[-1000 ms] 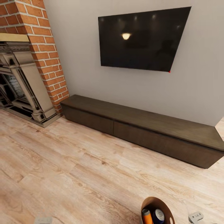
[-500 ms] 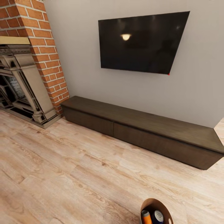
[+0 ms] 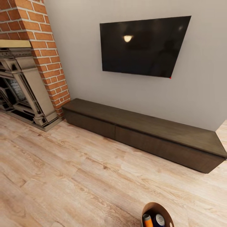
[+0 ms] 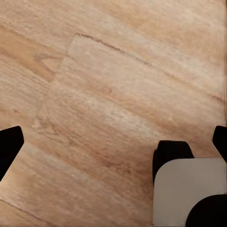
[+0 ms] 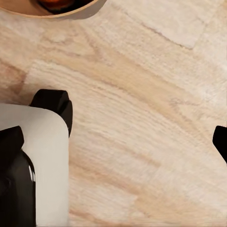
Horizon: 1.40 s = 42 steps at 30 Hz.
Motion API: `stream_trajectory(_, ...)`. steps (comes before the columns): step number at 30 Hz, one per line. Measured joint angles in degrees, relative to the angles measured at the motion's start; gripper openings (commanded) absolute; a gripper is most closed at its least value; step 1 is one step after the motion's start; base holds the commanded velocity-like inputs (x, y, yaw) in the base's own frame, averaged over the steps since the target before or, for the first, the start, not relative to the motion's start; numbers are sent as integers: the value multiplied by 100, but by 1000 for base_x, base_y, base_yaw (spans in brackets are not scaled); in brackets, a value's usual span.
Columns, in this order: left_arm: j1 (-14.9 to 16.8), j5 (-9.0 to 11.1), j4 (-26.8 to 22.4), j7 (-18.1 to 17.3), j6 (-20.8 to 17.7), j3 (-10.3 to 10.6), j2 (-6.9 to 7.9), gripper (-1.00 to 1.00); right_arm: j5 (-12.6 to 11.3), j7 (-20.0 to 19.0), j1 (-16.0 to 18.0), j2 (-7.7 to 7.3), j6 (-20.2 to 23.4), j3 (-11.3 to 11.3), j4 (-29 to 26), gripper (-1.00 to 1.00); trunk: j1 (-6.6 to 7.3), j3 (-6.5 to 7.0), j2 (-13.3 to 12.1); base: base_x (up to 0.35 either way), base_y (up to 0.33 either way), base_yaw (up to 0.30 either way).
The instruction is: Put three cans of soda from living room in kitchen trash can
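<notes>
A grey wall [image 3: 78, 47] takes up the upper part of the head view, with a light wood floor [image 3: 63, 176] spreading below it. Against the wall runs a long dark low cabinet [image 3: 142, 132], resting on the floor and reaching from near the fireplace toward the right edge. Above it hangs a black wall TV [image 3: 143, 45] with a small lamp glint on its screen. At the left stands a brick fireplace [image 3: 34, 60], its red brick column beside a grey-beige carved surround with a dark opening. At the bottom edge of the head view sits the tash can [image 3: 157, 206], its copper-brown rim cut off by the frame; inside it show an orange can of soda [image 3: 147, 220] and a blue can of soda [image 3: 159, 219], side by side, silver tops up. The third can cannot be made out there. The right wrist view catches an arc of the same brown rim [image 5: 28, 12] over the floor boards. The left gripper [image 4: 113, 139] hangs above bare wood floor with its dark fingertips far apart at the frame's sides, holding nothing. The right gripper [image 5: 113, 137] likewise has its black fingertips spread wide over the floor, with nothing between them.
</notes>
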<state>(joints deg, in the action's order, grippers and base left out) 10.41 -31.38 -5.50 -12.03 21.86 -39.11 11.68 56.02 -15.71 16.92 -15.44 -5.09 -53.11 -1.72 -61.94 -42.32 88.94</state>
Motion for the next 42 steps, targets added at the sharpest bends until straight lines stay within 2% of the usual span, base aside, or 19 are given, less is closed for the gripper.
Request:
stream_trajectory(3, -10, 0, 63, 0, 23, 0, -8, 100, -122, 3, -57, 57, -135, -32, 56, 100, 66, 54, -120, 0, 0, 0)
stream_trajectory(4, -14, 0, 86, -1, 31, 0, -11, 100, -199, 10, -112, 117, -214, -41, 81, 100, 88, 72, -160, 0, 0, 0)
stream_trajectory(5, -18, 0, 106, 3, 39, 0, -15, 100, -282, 115, -202, 199, -290, -49, 102, 100, 110, 90, -201, 0, 0, 0)
stream_trajectory(10, -20, 0, 131, 16, 45, 1, -37, 100, -365, 563, -289, 318, -364, -64, 175, 100, 220, 180, -401, 0, 0, 0)
stream_trajectory(25, -59, -4, 287, 154, -14, -7, -69, 100, -389, 725, -495, 424, -400, -67, 291, 100, 549, 449, -1003, 0, 0, 0)
stream_trajectory(29, -319, -10, 378, 217, -42, 3, -70, 100, -389, 733, -559, 448, -408, -66, 294, 100, 637, 520, -1163, 0, 0, 0)
stream_trajectory(33, -417, -18, 410, 220, -66, 5, -68, 100, -407, 735, -608, 451, -503, -69, 294, 100, 725, 592, -1324, 0, 0, 0)
stream_trajectory(42, -687, -30, 480, 227, -86, 9, -64, 100, -706, 751, -715, 454, -700, -71, 295, 100, 922, 754, -1684, 0, 0, 0)
